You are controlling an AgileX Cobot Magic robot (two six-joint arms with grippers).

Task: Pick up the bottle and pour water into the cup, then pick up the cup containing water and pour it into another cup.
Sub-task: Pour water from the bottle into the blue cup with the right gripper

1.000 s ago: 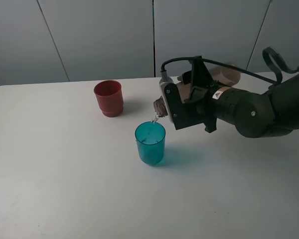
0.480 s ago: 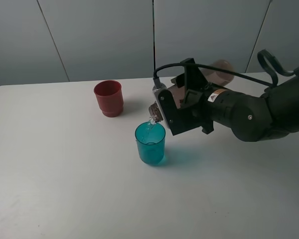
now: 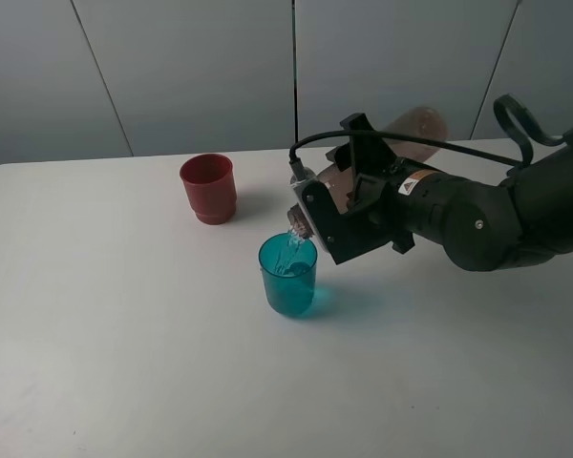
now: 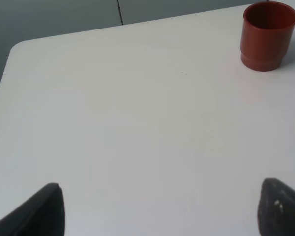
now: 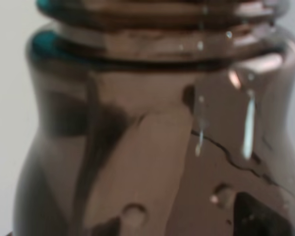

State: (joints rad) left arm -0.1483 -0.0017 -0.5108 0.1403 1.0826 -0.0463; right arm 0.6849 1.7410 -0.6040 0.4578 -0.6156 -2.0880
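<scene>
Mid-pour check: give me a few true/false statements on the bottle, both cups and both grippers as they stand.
1. The bottle is tilted, its mouth above the teal cup. True.
2. The red cup lies on its side. False: it stands upright on the table.
3. The left gripper holds the red cup. False: it is open and empty, and the cup stands apart from it.
4. The right gripper grips the bottle. True.
5. The two cups touch. False: bare table shows between them.
</scene>
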